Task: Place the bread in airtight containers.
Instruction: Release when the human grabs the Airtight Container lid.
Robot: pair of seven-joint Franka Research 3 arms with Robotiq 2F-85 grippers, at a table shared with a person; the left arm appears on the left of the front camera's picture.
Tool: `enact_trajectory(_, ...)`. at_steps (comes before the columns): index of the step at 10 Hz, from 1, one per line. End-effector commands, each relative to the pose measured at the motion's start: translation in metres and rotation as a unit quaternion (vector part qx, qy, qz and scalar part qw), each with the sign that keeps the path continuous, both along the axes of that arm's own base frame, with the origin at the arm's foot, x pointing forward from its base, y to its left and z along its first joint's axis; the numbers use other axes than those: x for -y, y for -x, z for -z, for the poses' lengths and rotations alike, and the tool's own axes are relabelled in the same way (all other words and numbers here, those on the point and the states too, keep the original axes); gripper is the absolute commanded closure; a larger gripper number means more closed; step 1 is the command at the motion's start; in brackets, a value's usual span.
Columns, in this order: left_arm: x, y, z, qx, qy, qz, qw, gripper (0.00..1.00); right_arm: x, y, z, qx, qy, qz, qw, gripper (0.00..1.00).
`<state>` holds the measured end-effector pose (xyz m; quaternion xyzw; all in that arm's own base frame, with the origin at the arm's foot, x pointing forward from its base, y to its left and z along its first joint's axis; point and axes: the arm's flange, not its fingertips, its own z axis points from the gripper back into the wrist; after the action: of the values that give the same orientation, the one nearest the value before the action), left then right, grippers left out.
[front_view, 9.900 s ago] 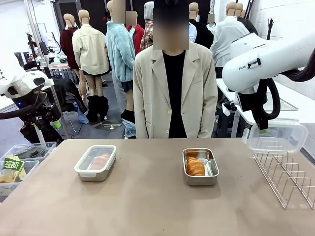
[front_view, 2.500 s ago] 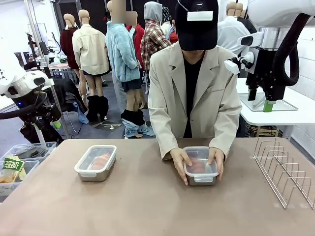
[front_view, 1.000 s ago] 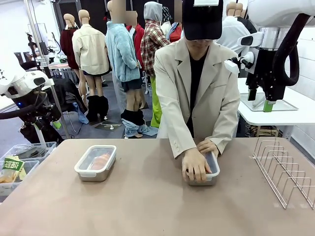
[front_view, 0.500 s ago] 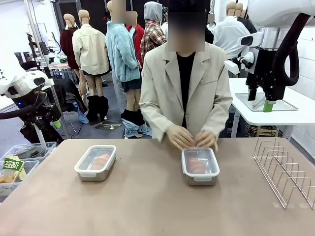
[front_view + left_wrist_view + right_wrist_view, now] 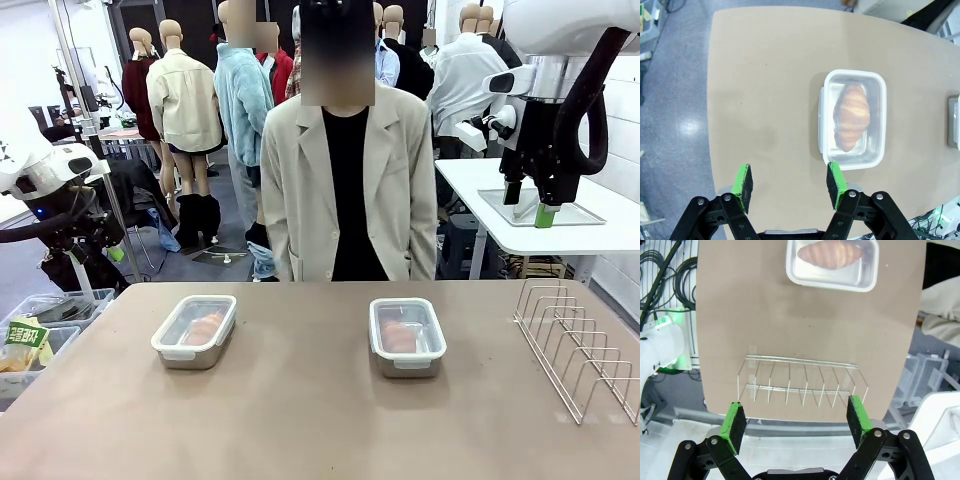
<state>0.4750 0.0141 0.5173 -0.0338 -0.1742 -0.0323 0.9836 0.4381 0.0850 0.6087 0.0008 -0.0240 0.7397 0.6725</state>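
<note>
**Inspector:** Right pincer [image 5: 531, 203]: raised high at the far right, above the worktop [image 5: 300, 420], jaws spread to full width, nothing between them. In its wrist view the right pincer [image 5: 797, 426] looks straight down on a wire rack [image 5: 802, 382], with a lidded container [image 5: 832, 262] beyond it.

**Clerk:** And the left pincer?

**Inspector:** Left pincer [image 5: 789, 184]: seen from its wrist camera, jaws parted fairly wide, empty. It hangs high over the near-left worktop edge, well apart from the container [image 5: 854, 118] below it.

**Clerk:** Position of the task items?

**Inspector:** Two steel containers on the worktop, both with clear white-rimmed lids seated on top. The left container [image 5: 195, 330] sits left of centre; one roll [image 5: 205, 326] is visible through its lid. From the left wrist view that roll [image 5: 852, 116] lies lengthwise inside the pan. The right container [image 5: 407, 336] sits right of centre, with bread [image 5: 398, 335] under its lid; from above, the bread [image 5: 831, 254] lies along the pan's length.

**Clerk:** Anything else?

**Inspector:** The wire rack [image 5: 580, 355] stands on the right side of the worktop, apart from both containers. A person [image 5: 347, 180] in a beige jacket stands at the far edge, hands not on the worktop.
</note>
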Motion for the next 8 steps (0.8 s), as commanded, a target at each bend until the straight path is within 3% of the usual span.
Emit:
enact_trajectory(1,-0.0012,0.001,-0.0021,-0.001,-0.008,-0.007,1.0,0.23,0.0001,-0.002,-0.0003,-0.001,-0.001,0.0,1.0,0.0)
enact_trajectory(8,-0.0012,0.001,-0.0021,-0.001,-0.008,-0.007,1.0,0.23,0.0001,-0.002,-0.0003,-0.001,-0.001,0.0,1.0,0.0)
